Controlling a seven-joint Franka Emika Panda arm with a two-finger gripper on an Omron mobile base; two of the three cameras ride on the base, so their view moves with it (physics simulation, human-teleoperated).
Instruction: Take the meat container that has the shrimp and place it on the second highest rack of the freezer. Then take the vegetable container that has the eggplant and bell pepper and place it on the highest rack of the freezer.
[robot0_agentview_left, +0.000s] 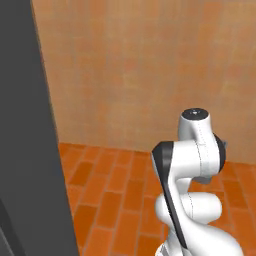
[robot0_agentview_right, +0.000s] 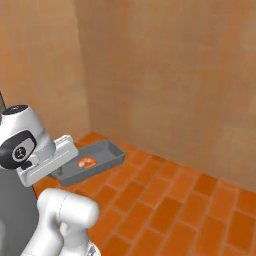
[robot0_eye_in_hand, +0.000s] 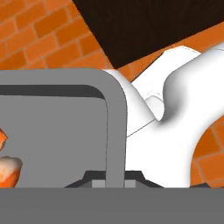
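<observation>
Carrying the meat container (robot0_agentview_right: 92, 160) is the step in hand, as I judge it: the grey shallow tray hangs in the air above the brick floor (robot0_agentview_right: 165, 210), held out from the white hand at the left of the right base view. The shrimp (robot0_agentview_right: 87, 162) lies inside it, near the middle of its floor. In the hand view the tray's rounded rim runs straight down between the fingers (robot0_eye_in_hand: 94, 178), which are clenched on that rim; the gripper (robot0_eye_in_hand: 113, 180) grasps the container by one wall only.

A dark grey panel (robot0_agentview_left: 30, 150) stands at the left of the left base view. It may be the freezer's side or door, but I cannot tell, and no rack is in sight.

To do this well, keep the tray level, since an edge grip lets the far end sag and the shrimp could slide toward the low side. Turn toward the freezer slowly, with the wrist steady. Bring the container in above the second highest rack, far end first, and lower it until its base rests flat before letting go. Watch for the tray's far corner catching the door or a shelf edge.
</observation>
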